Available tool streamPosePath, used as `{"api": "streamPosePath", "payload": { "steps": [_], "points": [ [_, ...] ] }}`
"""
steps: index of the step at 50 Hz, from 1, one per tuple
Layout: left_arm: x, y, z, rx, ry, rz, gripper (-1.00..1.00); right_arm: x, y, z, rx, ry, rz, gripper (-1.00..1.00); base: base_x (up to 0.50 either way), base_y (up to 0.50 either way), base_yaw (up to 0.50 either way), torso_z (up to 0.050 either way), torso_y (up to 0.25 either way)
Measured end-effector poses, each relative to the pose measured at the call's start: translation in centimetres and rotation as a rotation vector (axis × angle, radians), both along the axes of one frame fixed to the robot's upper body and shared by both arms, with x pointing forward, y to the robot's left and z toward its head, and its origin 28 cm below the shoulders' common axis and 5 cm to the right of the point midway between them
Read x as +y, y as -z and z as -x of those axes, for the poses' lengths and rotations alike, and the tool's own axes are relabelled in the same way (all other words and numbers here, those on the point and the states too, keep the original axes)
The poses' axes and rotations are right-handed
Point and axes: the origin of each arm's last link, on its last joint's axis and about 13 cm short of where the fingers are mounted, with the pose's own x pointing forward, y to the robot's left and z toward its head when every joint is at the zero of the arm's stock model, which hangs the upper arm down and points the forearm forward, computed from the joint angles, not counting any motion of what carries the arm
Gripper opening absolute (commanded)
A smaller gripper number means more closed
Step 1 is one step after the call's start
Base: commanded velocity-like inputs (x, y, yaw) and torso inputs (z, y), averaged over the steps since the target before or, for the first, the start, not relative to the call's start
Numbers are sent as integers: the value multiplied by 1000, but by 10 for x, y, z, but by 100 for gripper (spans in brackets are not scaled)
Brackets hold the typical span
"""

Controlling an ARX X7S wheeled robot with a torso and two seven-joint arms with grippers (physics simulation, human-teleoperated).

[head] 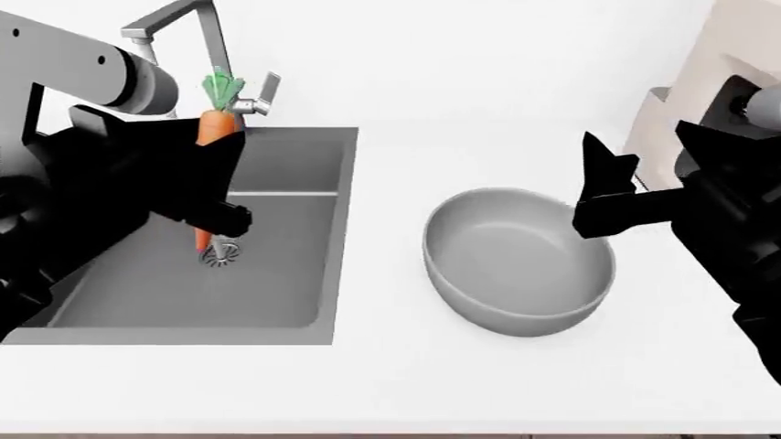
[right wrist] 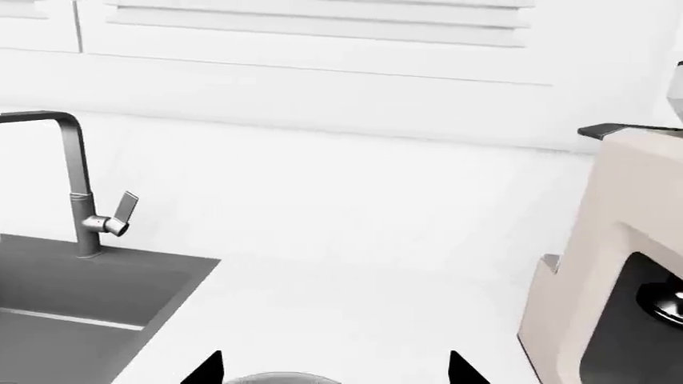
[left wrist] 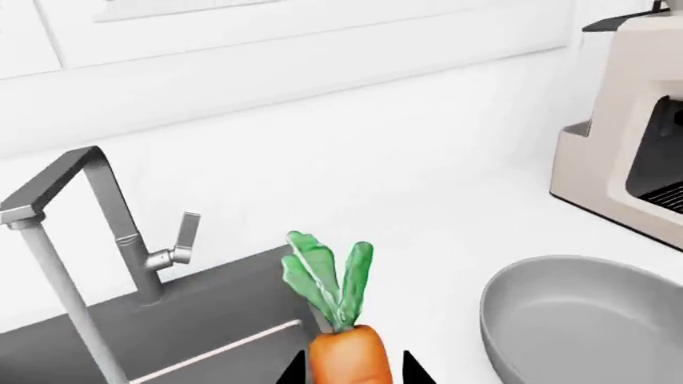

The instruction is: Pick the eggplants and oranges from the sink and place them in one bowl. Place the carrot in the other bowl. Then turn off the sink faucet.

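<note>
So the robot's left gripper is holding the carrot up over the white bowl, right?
Not quite. The left gripper does hold the carrot up, but over the sink, not a bowl. The head view shows it; the only bowl there is the grey bowl.

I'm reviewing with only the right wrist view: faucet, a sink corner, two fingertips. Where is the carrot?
Observer: The left gripper holds the carrot above the sink, leafy top up.
Operator: Is the water on?
Observer: Yes, the left wrist view shows a stream falling from the faucet spout.
Operator: What is below the right gripper?
Observer: The grey bowl, empty, on the counter right of the sink. The right gripper hangs open over its right rim.
</note>
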Motion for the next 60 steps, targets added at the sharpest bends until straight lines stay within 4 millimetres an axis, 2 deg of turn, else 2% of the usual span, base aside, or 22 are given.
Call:
{"api": "streamPosePath", "payload": {
  "steps": [12, 25, 32, 40, 52, 60],
  "points": [
    [-2, -1, 0, -1, 9, 3, -100, 1, 1, -1, 4, -5, -3, 100, 0, -500, 0, 0, 0],
    [-8, -5, -3, 6, 51, 0, -100, 2, 3, -3, 5, -8, -6, 100, 0, -17, 0, 0, 0],
    [-24, -10, -12, 55, 126, -9, -100, 1, 2, -4, 1, -3, -6, 100, 0, 0, 0, 0, 0],
    [-50, -22, -30, 128, 236, -25, -100, 0, 0, -1, -8, 14, -5, 100, 0, 0, 0, 0, 0],
    [-90, -37, -51, 222, 406, -86, -100, -5, -7, 9, -25, 44, 5, 100, 0, 0, 0, 0, 0],
    [-111, -40, -67, 283, 467, -130, -100, -7, -11, 15, -32, 58, 10, 100, 0, 0, 0, 0, 0]
  ]
}}
